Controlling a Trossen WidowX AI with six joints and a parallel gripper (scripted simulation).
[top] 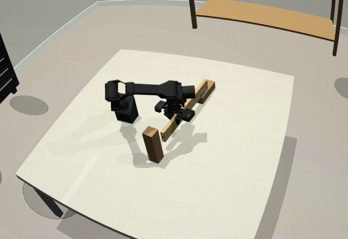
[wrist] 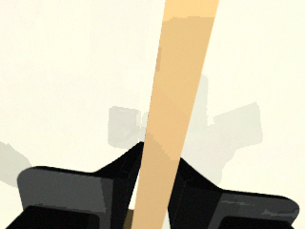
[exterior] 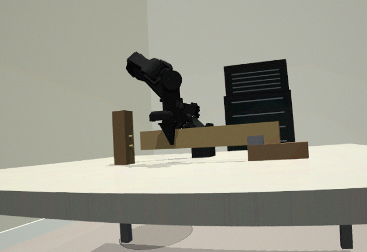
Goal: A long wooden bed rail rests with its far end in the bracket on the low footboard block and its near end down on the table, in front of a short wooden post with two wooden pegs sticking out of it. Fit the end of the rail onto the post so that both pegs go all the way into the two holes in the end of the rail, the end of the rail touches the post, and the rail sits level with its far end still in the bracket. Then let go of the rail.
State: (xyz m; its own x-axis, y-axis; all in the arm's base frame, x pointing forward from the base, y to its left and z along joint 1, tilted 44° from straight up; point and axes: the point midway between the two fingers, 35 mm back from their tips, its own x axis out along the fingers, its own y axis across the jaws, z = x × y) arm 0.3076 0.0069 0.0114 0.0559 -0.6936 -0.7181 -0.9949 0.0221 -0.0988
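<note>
The wooden rail (top: pixel 168 131) (exterior: pixel 207 136) (wrist: pixel 180 72) is held off the table at its near end, close to level. My gripper (top: pixel 177 120) (exterior: pixel 171 143) (wrist: pixel 152 147) is shut on the rail, near that end. The post (top: pixel 153 147) (exterior: pixel 120 138) stands upright. Its upper peg (exterior: pixel 130 136) and lower peg (exterior: pixel 131 145) point at the rail end, at about its height. A visible gap separates the peg tips from the rail. Two holes show in the rail's end face. The far end sits at the bracket (exterior: pixel 255 139) on the footboard block (top: pixel 209 91) (exterior: pixel 278 151).
The arm's base (top: pixel 126 112) (exterior: pixel 203 151) stands on the table (top: pixel 224 174) (exterior: pixel 207 178), behind the rail in the exterior view. A black drawer cabinet (exterior: pixel 257 104) and a wooden shelf (top: pixel 263 18) stand beyond the table.
</note>
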